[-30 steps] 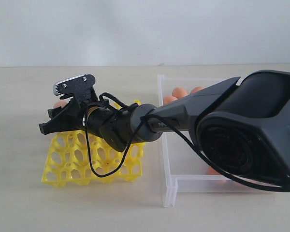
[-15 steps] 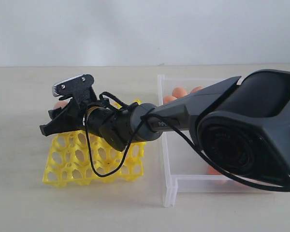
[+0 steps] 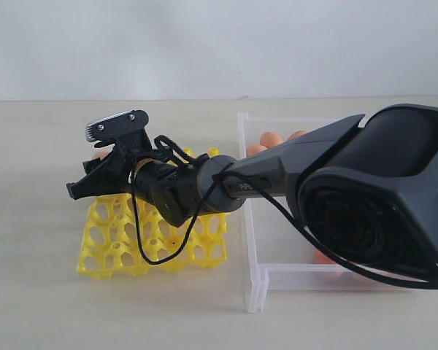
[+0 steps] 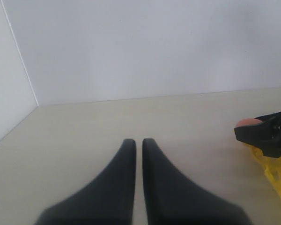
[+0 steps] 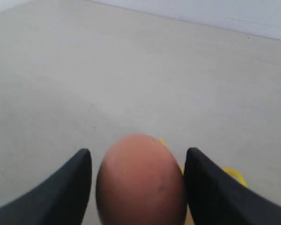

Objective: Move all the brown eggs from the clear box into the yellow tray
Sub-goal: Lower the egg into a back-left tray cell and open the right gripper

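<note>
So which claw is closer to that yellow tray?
Right. The right gripper hangs over one edge of the yellow tray; the left gripper is off to its side, apart.

No text, label, brand, number or sign can be read in any of the three views.
In the exterior view, a small pale marking [image 3: 239, 188] sits on the dark robot arm [image 3: 277, 171], just right of the frame's centre. It looks like a short line of printed characters, but it is too small and blurred to make out. The left and right wrist views show no lettering.
</note>
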